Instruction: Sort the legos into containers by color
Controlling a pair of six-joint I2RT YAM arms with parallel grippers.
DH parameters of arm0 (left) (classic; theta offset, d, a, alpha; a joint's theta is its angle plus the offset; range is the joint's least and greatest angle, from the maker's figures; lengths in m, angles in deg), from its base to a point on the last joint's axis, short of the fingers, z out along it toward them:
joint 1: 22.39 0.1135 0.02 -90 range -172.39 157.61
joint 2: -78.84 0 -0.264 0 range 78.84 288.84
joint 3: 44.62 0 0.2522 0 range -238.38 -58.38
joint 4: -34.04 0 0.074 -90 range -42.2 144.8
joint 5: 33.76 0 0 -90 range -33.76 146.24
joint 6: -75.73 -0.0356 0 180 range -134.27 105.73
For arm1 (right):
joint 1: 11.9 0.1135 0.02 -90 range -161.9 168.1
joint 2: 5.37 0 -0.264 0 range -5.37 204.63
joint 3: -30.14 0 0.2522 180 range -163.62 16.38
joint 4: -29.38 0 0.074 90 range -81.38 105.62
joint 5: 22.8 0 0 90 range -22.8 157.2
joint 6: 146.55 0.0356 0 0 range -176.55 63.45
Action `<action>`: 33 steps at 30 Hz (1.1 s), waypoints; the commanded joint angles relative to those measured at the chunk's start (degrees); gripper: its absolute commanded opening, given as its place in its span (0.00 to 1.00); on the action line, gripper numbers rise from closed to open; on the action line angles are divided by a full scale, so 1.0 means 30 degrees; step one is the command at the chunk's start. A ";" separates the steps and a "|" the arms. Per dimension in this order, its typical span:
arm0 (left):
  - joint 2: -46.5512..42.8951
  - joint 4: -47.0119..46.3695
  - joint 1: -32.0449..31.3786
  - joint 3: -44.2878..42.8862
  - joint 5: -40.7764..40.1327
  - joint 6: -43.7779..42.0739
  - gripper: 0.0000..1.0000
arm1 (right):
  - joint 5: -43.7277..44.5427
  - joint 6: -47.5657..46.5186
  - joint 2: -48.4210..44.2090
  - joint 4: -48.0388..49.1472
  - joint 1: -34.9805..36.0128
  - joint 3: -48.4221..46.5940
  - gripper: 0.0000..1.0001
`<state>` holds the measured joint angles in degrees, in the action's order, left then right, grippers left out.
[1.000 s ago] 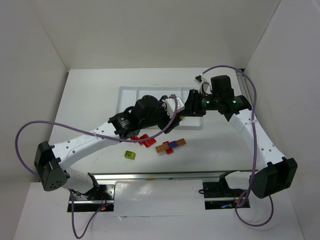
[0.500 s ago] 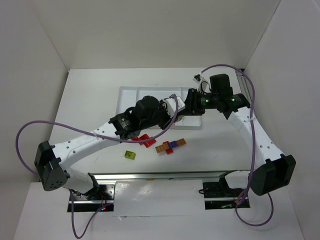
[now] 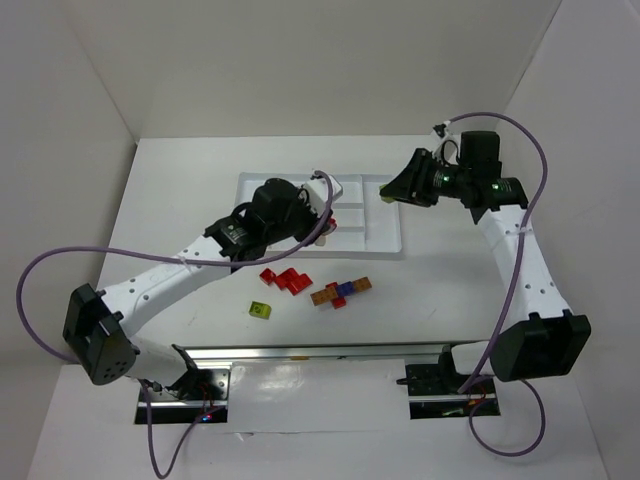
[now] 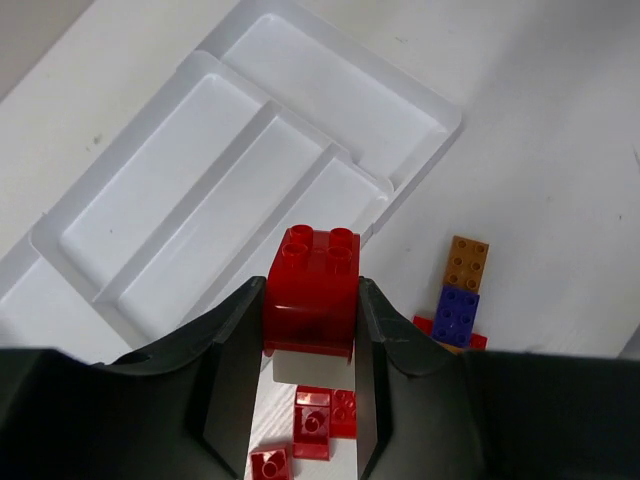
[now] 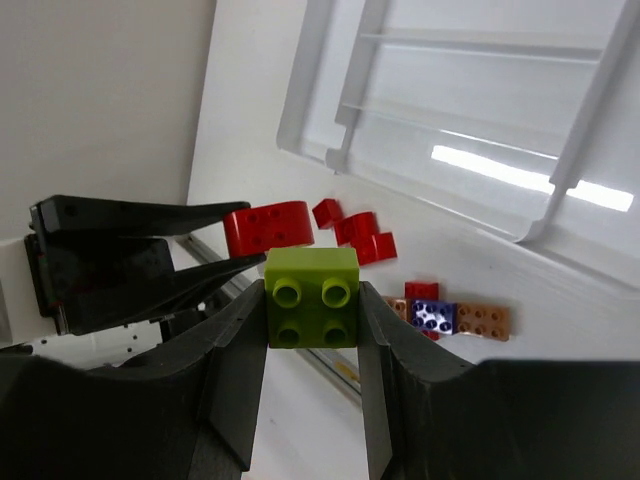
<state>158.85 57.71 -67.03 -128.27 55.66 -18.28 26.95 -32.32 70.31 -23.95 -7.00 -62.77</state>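
My left gripper [image 3: 322,214] is shut on a red brick [image 4: 312,290] and holds it above the near edge of the white tray [image 3: 300,182]. My right gripper [image 3: 392,192] is shut on a lime green brick [image 5: 311,297] above the tray's right end. The tray compartments [image 4: 150,190] seen in the wrist views hold nothing. Loose red bricks [image 3: 285,279] lie on the table in front of the tray; they also show in the left wrist view [image 4: 318,425]. A joined orange, blue and red cluster [image 3: 342,291] lies to their right. A lime brick [image 3: 260,310] sits nearer the arms.
White walls close in the table on the left, back and right. A metal rail [image 3: 320,352] runs along the near edge between the arm bases. The right wrist view shows the left gripper's red brick [image 5: 265,228] and the tray [image 5: 480,100].
My left gripper has come down slightly and moved left over the tray, red brick in it. My right arm has swung back and to the right with the lime brick.
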 commanded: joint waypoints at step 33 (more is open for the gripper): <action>-0.0273 0.3991 0.7850 -0.0786 0.3533 0.8192 0.00 | 1.2948 0.1182 1.7020 0.5427 0.5278 -0.9621 0.75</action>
<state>158.50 70.21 -42.86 -128.57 64.79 5.21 64.04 -29.09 121.37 -9.92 7.82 -88.35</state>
